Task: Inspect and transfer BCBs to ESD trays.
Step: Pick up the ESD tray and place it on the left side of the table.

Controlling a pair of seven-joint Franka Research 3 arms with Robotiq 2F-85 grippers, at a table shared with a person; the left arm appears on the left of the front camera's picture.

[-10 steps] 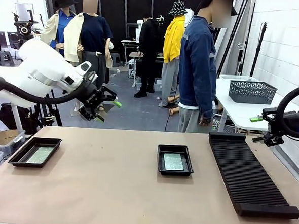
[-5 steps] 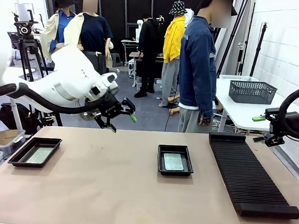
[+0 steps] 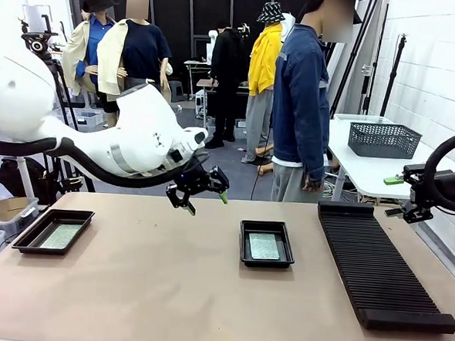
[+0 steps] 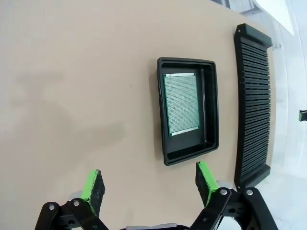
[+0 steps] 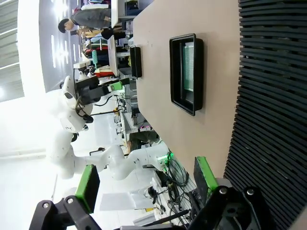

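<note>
- The left gripper (image 3: 198,190) hangs in the air above the table (image 3: 166,290), between the two black ESD trays and nearer to the far edge. Its two green-padded fingers (image 4: 93,184) stand wide apart, and nothing is between them.
- In the left wrist view, the middle ESD tray (image 4: 188,109) lies just beyond the fingertips, a little to the side of the gripper's own line.
- One green BCB (image 4: 182,104) lies flat on the floor of this tray, closer to one long wall, so a strip of black floor shows on the other side.
- The other ESD tray (image 3: 54,230) lies near the table's left edge, well apart from the middle one. A second BCB (image 3: 60,235) lies flat inside it.
- The right gripper (image 3: 400,195) is held off the right edge of the table, beside the far end of the long ribbed black rack (image 3: 380,265). Its jaws are also fully spread and hold nothing.
- A person in a blue jacket (image 3: 300,98) stands at the far side of the table, behind the middle tray.
- A grey mesh basket (image 3: 384,139) stands on a white table behind the rack.
</note>
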